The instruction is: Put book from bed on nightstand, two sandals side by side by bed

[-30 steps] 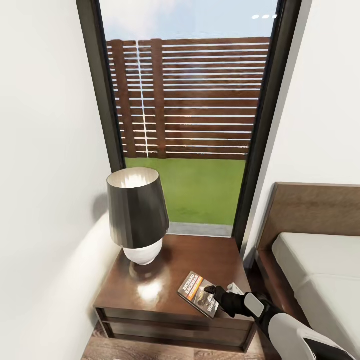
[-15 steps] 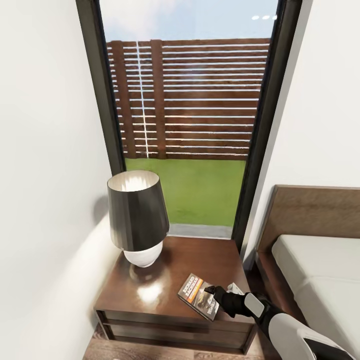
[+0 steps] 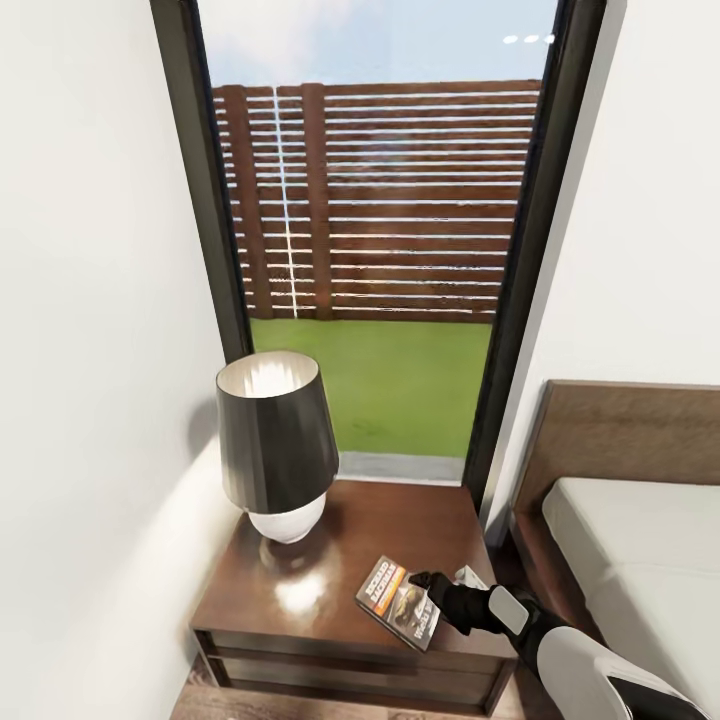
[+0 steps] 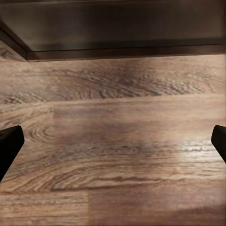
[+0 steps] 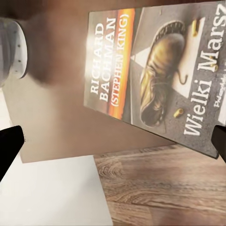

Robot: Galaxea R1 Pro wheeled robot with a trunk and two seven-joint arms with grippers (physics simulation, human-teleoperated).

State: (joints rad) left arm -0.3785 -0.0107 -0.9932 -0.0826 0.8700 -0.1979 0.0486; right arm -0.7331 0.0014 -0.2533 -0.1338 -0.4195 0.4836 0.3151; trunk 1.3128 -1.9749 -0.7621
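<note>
The right gripper [image 3: 428, 583], fingers spread wide and gripping nothing, is hovering over the book [image 3: 399, 602] lying near the nightstand's [image 3: 300, 590] front right corner.

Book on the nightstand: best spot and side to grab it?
Take the book by its front-right corner, from the bed side, where the open right gripper sits. It lies flat and thin on the nightstand, so only an edge offers purchase. In the right wrist view that corner seems to overhang the front edge.

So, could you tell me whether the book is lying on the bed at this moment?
No, the book lies on the nightstand, beside the lamp.
</note>
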